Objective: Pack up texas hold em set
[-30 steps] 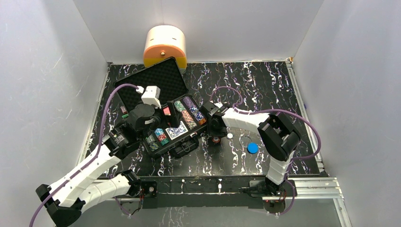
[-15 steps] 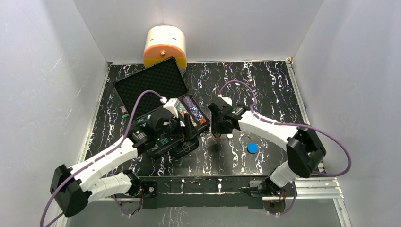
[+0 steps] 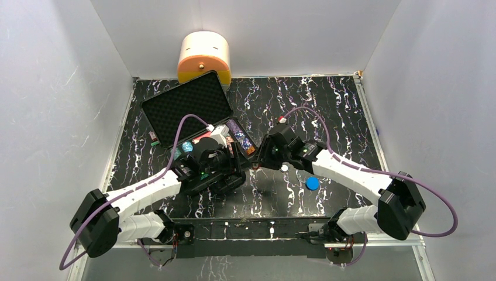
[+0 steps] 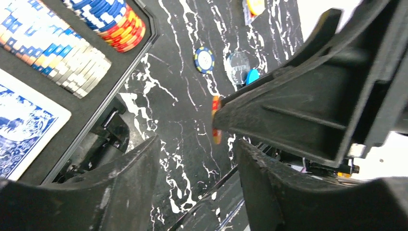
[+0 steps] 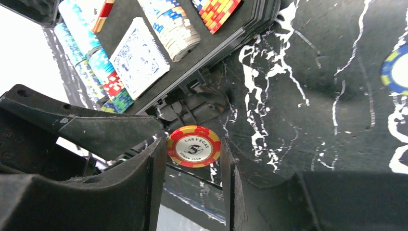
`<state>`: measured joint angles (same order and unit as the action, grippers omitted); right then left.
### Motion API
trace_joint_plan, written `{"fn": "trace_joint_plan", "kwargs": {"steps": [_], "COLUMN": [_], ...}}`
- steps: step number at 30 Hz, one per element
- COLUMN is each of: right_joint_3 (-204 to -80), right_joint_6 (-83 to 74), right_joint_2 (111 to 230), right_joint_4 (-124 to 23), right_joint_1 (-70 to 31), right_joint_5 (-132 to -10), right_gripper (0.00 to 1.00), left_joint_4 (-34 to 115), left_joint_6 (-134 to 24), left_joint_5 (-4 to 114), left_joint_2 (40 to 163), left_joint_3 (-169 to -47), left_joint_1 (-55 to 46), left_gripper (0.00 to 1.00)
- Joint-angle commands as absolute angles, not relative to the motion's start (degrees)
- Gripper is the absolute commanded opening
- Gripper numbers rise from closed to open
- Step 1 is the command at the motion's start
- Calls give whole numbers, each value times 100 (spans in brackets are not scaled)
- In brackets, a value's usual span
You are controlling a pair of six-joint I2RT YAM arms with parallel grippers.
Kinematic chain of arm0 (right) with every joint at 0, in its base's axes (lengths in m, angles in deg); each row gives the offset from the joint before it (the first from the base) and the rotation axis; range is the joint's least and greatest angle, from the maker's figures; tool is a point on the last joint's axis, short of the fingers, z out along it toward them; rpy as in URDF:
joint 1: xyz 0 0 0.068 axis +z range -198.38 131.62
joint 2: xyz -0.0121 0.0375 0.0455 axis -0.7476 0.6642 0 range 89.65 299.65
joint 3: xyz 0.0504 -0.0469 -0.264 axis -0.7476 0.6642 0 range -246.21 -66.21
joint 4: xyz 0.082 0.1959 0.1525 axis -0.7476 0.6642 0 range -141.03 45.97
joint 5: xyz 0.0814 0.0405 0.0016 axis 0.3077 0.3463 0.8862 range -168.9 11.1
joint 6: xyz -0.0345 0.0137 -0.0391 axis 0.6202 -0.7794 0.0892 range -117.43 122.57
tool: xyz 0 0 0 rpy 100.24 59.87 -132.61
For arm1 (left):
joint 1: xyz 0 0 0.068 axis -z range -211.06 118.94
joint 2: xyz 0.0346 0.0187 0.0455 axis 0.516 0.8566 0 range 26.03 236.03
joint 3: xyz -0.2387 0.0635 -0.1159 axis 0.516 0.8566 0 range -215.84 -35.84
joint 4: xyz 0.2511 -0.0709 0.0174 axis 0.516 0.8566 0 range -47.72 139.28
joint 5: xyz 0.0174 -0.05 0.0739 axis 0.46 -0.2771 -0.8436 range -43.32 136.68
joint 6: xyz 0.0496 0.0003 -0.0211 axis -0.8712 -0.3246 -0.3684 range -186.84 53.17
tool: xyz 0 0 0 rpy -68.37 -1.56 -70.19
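My right tool (image 5: 193,152) pinching round red-and-yellow poker chip (image 5: 194,145); my left tool (image 4: 196,144) spread, just at chip's 9 o'clock.

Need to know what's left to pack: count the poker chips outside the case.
2. One red-and-yellow chip is pinched in the right hand; one blue-and-yellow chip lies flat on the table, right of the case. Others may be hidden.

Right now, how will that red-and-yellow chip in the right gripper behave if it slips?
The red-and-yellow chip looks stiff, so it likely won't bend. The right gripper pinches only its rim, so it may pivot. Round and thin, it would probably roll if dropped.
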<state>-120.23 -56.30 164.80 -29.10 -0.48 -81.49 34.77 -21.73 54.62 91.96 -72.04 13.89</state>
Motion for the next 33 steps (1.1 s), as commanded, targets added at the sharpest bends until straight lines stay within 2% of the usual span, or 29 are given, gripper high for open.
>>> {"fn": "trace_joint_plan", "kwargs": {"steps": [1,6,10,16,20,23,29,33], "right_joint_3": [-11809,-11732,-11660,-11639,-11652,-11723,-12303,-12453], "right_joint_6": [-6516,-6797,-6924,-6993,-6892,-6588,-5878,-5534], "right_joint_2": [16328,16359,16348,16304,16330,16383,16337,16039], "right_joint_4": [-3737,-3914,-4048,-4084,-4088,-4026,-3215,-2756], "right_joint_1": [-48,-48,-50,-48,-48,-53,-115,-405], "right_joint_5": [-7774,-7590,-7504,-7515,-7538,-7695,-8405,-8937], "right_gripper": [49,49,49,49,49,52,73,79], "left_joint_4": [2844,2589,2588,2526,2722,3182,3936,4490], "left_joint_6": [-2034,-1874,-1802,-1823,-2190,-2680,-3966,-4825], "left_joint_5": [5658,5660,5641,5586,5580,5460,5422,5624], "left_joint_2": [9117,9098,9119,9090,9122,9152,9101,9270], "left_joint_3": [-7125,-7008,-6994,-6997,-7167,-7456,-7935,-8343], "left_joint_1": [1384,1385,1383,1385,1385,1385,1385,1384], "left_gripper": [53,39,33,18,0,0,0,0]}}
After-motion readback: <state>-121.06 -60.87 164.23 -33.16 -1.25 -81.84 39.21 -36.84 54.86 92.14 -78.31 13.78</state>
